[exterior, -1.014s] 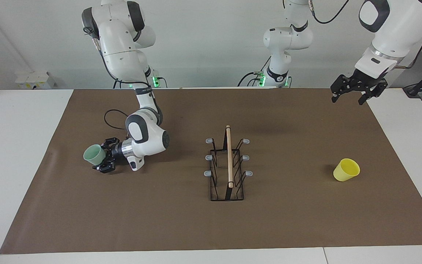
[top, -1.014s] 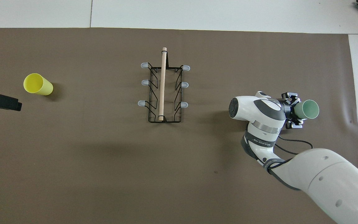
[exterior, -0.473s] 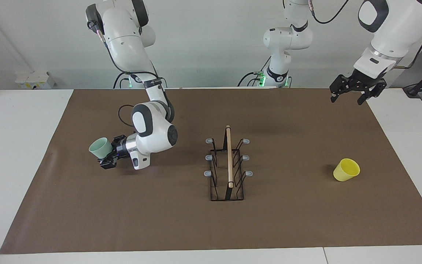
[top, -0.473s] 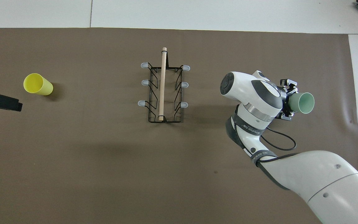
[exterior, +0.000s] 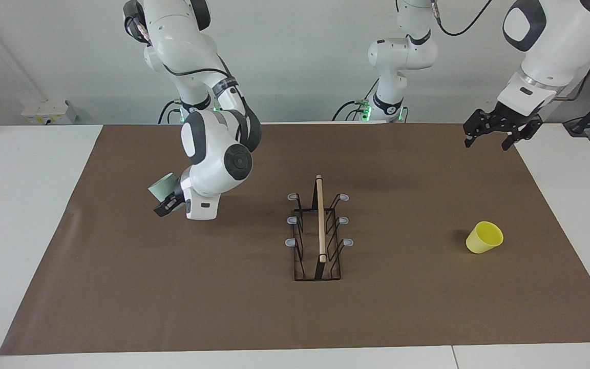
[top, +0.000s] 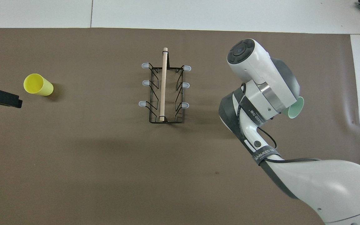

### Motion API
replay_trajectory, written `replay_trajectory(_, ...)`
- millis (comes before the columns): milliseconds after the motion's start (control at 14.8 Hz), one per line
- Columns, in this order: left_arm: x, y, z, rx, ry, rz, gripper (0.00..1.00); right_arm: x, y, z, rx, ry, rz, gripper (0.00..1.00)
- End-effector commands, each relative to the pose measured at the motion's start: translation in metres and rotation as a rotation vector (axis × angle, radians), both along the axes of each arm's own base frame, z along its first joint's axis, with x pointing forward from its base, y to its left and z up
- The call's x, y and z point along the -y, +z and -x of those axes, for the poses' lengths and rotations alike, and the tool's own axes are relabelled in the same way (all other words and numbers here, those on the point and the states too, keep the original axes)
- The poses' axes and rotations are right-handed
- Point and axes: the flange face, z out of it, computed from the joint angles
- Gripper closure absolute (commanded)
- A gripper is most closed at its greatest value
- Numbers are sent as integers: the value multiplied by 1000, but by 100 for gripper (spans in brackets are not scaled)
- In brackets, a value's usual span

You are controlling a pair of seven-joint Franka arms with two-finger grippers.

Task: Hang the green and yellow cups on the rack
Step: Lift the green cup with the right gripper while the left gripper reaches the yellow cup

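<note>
- A brown mat (exterior: 223,307) covers most of the white table (exterior: 18,205), reaching nearly to its long edges.
- The right arm (exterior: 213,154) comes in from its own end of the table and bends down over the mat, its wrist covering most of its hand in the overhead view.
- The left arm (exterior: 546,51) waits raised over the mat's edge at the left arm's end.
- The rack (exterior: 318,236) stands at the middle of the mat, its wooden rod handle (exterior: 320,218) running along its length between two rows of grey-tipped prongs; no cup hangs on it.
- The left gripper (exterior: 497,134) hangs in the air with its fingers spread, holding nothing.
- The right gripper (exterior: 168,205) is clamped on the green cup (exterior: 162,187), lifted off the mat and tilted, toward the right arm's end of the mat.
- The yellow cup (exterior: 484,237) stands upright on the mat, near the edge at the left arm's end, well apart from the rack.
</note>
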Motion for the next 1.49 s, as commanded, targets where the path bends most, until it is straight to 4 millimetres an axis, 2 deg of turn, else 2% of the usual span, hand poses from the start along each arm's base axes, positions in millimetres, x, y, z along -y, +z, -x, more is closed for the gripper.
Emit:
replay_trajectory(0, -30, -14, -48, 4, 77, 2, 0, -1, 31, -6, 85, -54, -136, 100)
replay_trajectory(68, -44, -24, -63, 1, 108, -6, 0, -4, 40, -7, 111, -61, -191, 100)
replay_trajectory(203, -51, -42, -84, 1, 132, 2, 0, -6, 56, -9, 158, -81, -291, 100)
replay_trajectory(338, -79, -60, -95, 16, 210, 22, 0, -4, 81, -7, 202, -120, -393, 100)
replay_trajectory(541, -110, -101, -112, 17, 423, 93, 0, 6, 113, -6, 273, -248, -579, 100)
replay_trajectory(744, -121, -145, -138, 43, 500, 51, 0, 9, 143, -7, 343, -311, -762, 100)
replay_trajectory(879, -134, -175, -149, 63, 543, 52, 0, 4, 163, -4, 370, -352, -894, 100)
replay_trajectory(946, -145, -187, -152, 76, 577, 62, 0, 3, 169, -3, 380, -367, -943, 100)
replay_trajectory(1149, -155, -213, -153, 103, 691, 52, 0, 4, 176, 1, 420, -394, -1133, 100)
replay_trajectory(1285, -165, -230, -140, 56, 868, 129, 0, 7, 171, 9, 513, -385, -1247, 100)
replay_trajectory(1420, -183, -241, -114, 11, 984, 185, 0, 10, 163, 20, 605, -368, -1348, 100)
